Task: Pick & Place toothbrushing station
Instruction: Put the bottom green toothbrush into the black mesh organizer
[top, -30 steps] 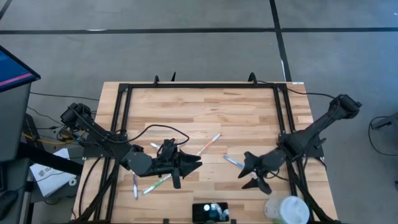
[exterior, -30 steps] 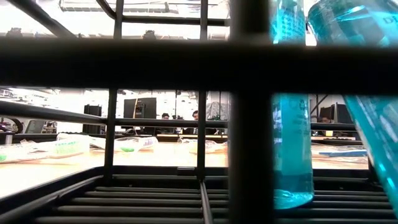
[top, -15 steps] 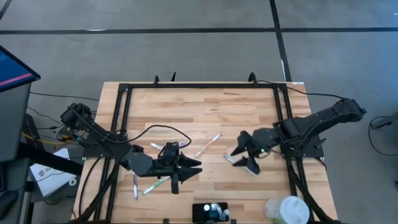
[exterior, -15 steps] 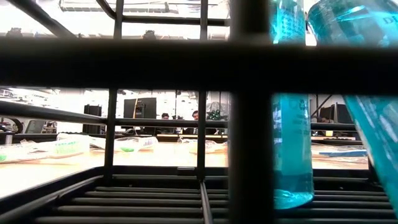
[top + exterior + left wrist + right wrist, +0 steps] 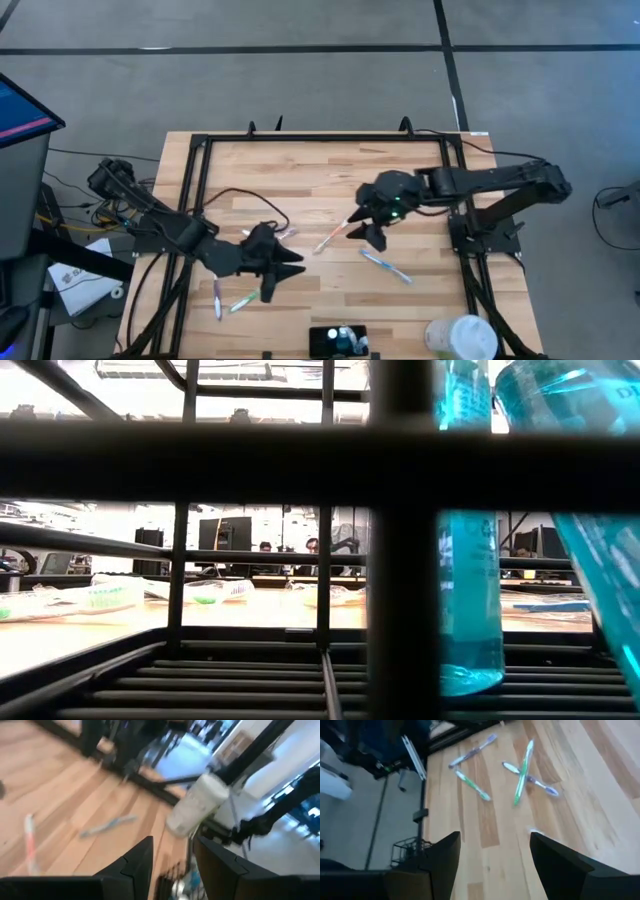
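Nearest, at the table's front edge: the toothbrushing station (image 5: 338, 341), a low black holder, sitting with blue-tinted bottles (image 5: 470, 540) standing in it; the white round container (image 5: 461, 337) lying just to its right at the front corner.

Next, front-left: the left gripper (image 5: 283, 268) hovering over the wood near a green toothbrush (image 5: 240, 301) and a purple toothbrush (image 5: 217, 298); its fingers (image 5: 137, 861) are standing part-way apart with nothing seen between them.

Mid-table: a blue toothbrush (image 5: 384, 265) lying loose; the right gripper (image 5: 362, 228) hanging above one end of a pink-and-white toothbrush (image 5: 333, 236), its fingers (image 5: 445, 855) part-way open and gripping nothing.

Risks, as judgement:
- the right gripper is sitting over the brush's end rather than its middle; closing there is likely tipping or flicking the thin handle away;
- a low approach is risking fingertips scraping the wood and pushing the brush instead of pinching it;
- the station is sitting at the very edge; a careless placement could be nudging it, or dropping a brush outside it;
- both arms are working close to mid-table; converging on the station together is inviting a collision;
- the black cable (image 5: 250, 207) lying across the left side could be snagging.
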You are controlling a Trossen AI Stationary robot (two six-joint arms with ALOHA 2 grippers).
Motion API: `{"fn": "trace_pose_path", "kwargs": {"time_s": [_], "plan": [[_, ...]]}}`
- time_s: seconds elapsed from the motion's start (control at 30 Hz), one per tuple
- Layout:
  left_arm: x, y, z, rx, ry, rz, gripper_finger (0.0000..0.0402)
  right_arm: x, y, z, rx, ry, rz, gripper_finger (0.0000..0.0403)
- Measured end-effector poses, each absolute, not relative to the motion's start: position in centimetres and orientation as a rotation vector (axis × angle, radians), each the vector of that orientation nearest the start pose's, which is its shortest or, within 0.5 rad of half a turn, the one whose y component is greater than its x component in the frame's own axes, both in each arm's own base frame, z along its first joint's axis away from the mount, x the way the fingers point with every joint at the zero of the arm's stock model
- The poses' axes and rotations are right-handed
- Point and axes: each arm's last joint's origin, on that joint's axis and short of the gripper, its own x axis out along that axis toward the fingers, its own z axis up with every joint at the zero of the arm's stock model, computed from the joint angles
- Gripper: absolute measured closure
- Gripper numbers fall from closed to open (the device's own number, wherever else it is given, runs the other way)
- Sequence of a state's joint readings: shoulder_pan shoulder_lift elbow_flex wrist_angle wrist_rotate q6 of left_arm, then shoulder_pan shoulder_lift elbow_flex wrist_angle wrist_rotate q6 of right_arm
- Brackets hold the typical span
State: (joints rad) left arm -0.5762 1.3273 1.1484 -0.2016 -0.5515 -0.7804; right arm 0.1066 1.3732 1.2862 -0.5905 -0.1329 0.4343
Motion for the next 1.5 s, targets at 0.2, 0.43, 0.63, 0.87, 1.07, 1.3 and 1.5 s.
{"fn": "trace_pose_path", "kwargs": {"time_s": [0.2, 0.43, 0.63, 0.87, 1.07, 1.3, 1.5], "plan": [[23.2, -13.8, 33.5, -0.621, 0.52, 0.104, 0.0262, 32.9, 3.3, 34.6, 0.335, 0.767, 0.085, 0.0172], [22.4, -14.2, 30.3, -0.627, 0.879, 0.133, 0.0278, 35.7, 2.6, 35.0, 0.313, 0.818, 0.119, 0.0172], [23.3, -15.8, 27.6, -0.552, 1.01, 0.152, 0.0301, 36.8, 2.6, 34.4, 0.293, 0.834, 0.128, 0.0172], [24.0, -16.8, 23.9, -0.445, 1.155, 0.27, 0.031, 36.8, 3.0, 34.0, 0.293, 0.858, 0.133, 0.0172], [25.0, -17.1, 21.6, -0.404, 1.213, 0.325, 0.0281, 36.7, 3.2, 34.0, 0.294, 0.866, 0.134, 0.0172], [25.0, -17.2, 19.2, -0.363, 1.262, 0.378, 0.0215, 36.7, 3.8, 34.0, 0.285, 0.869, 0.148, 0.0172], [23.6, -17.4, 17.4, -0.368, 1.283, 0.414, 0.0185, 36.6, 4.2, 34.0, 0.281, 0.871, 0.157, 0.0172]]}}
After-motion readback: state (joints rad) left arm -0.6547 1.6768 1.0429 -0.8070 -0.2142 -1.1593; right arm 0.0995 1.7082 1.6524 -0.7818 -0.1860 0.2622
